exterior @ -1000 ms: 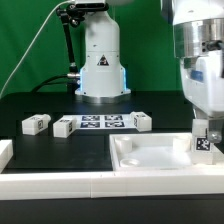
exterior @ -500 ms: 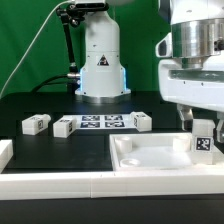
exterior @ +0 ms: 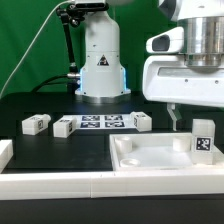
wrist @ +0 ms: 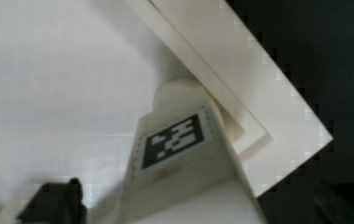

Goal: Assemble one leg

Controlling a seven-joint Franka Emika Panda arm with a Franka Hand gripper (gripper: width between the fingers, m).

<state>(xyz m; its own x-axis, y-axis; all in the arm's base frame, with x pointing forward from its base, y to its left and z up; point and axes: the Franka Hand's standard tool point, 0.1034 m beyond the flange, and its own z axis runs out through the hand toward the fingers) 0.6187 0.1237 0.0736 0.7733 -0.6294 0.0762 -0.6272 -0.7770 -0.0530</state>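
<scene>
A small white leg (exterior: 204, 140) with a black-and-white tag stands upright in the corner of the large white tray (exterior: 150, 162) at the exterior view's right. My gripper (exterior: 197, 114) hangs just above it, open, with one finger (exterior: 172, 117) showing clear of the leg. In the wrist view the leg (wrist: 177, 142) rises against the tray's raised rim (wrist: 245, 80), between my spread fingers (wrist: 53, 200), which do not touch it. Three more legs lie on the black table: two at the left (exterior: 36, 124) (exterior: 64, 127) and one (exterior: 141, 122) behind the tray.
The marker board (exterior: 103, 122) lies between the loose legs. The arm's white base (exterior: 100, 60) stands behind it. A white block (exterior: 5, 152) sits at the left edge, and a long white rim (exterior: 90, 188) runs along the front.
My gripper has turned above the leg; the leg stays upright in the tray corner.
</scene>
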